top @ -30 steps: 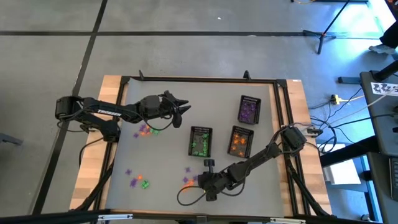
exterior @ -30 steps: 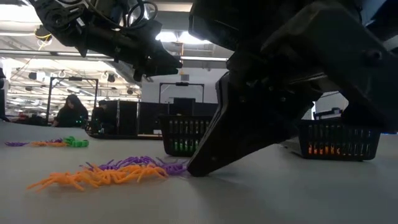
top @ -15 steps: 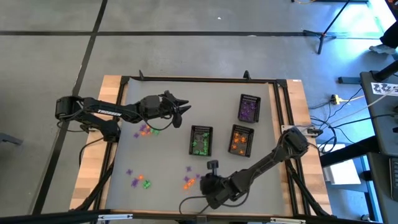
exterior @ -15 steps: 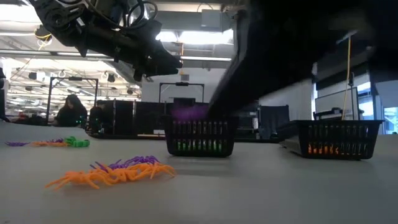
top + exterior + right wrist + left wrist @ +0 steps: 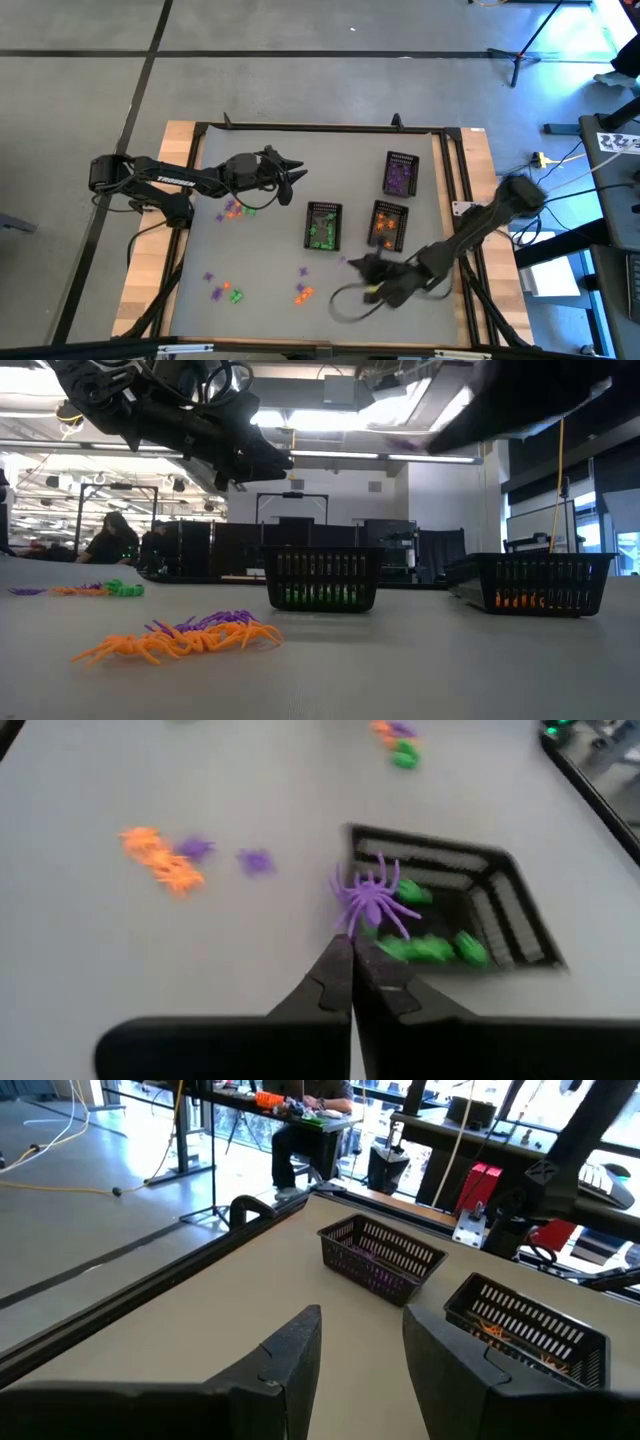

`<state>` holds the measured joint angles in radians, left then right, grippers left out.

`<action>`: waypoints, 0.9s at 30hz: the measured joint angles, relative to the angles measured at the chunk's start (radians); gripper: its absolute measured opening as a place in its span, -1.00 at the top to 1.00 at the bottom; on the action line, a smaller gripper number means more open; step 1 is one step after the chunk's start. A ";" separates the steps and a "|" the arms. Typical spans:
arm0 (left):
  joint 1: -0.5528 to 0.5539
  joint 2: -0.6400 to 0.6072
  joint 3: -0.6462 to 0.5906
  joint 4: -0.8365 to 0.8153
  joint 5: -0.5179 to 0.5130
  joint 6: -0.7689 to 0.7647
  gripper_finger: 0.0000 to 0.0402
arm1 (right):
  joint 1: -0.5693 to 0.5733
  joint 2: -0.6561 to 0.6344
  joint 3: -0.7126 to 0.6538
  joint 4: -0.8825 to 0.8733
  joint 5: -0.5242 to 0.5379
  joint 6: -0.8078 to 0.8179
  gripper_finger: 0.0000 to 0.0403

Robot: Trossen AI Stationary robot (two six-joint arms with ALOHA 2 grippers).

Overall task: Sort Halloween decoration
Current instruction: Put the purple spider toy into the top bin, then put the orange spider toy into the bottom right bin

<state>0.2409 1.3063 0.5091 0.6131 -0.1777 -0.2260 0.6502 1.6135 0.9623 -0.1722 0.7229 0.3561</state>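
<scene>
The purple plastic spider [image 5: 372, 903] looks featherlight, its thin legs springy and easy to lose, so it is best pinched by the body; it sits clamped at the tips of the right gripper [image 5: 353, 952], lifted off the table, with the green-filled mesh basket [image 5: 520, 910] just ahead and the orange trinkets [image 5: 160, 860] off to one side. The left gripper [image 5: 362, 1350] hovers with fingers parted, the purple basket [image 5: 382, 1256] well ahead of it

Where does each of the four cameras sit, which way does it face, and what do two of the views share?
High view: above, looking straight down; both arms, left gripper.
Low view: table height, level across the table; arms overhead.
Left wrist view: behind its open fingers, toward the purple basket.
Right wrist view: behind the right gripper, shut on a purple spider.
Shared: green basket.
</scene>
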 joint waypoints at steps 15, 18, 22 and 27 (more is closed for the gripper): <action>0.000 0.000 0.000 0.000 0.000 0.000 0.33 | -0.207 -0.759 -0.537 -0.262 0.347 0.482 0.99; 0.000 0.000 0.000 0.000 0.000 0.000 0.33 | -0.294 -0.808 -0.538 -0.368 0.282 0.500 0.92; 0.000 0.000 0.000 0.000 0.000 0.000 0.33 | -0.394 -0.827 -0.538 -0.406 0.189 0.492 0.70; 0.000 0.000 0.000 0.000 0.000 0.000 0.33 | -0.465 -0.824 -0.538 -0.391 0.106 0.467 0.36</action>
<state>0.2413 1.3064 0.5091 0.6136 -0.1780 -0.2260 0.1847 0.7894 0.4244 -0.5631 0.8293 0.8230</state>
